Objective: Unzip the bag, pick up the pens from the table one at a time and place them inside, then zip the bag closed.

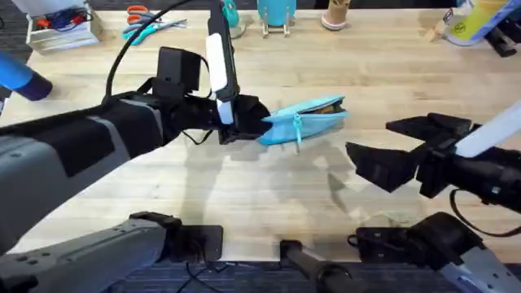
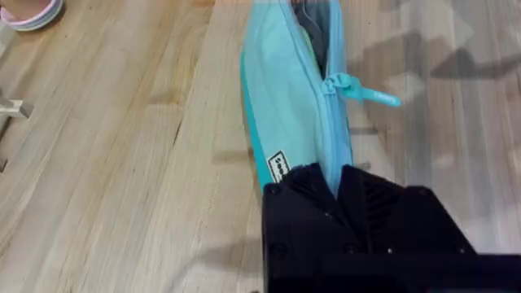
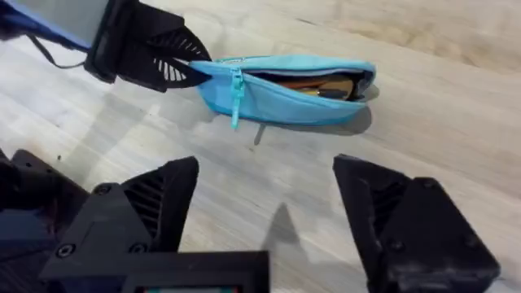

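The light blue bag lies on the table at its middle, zipper open along most of its top. The zipper pull hangs near the bag's left end. Through the opening I see an orange pen lying inside. My left gripper is shut on the bag's left end, its black fingers pinching the fabric. My right gripper hovers to the right of the bag and nearer the front edge. It is open with nothing between its fingers.
Along the far edge stand a white tray, orange-handled scissors, teal-handled scissors, a blue stand, a cup and a yellow bottle. Bare wood lies in front of the bag.
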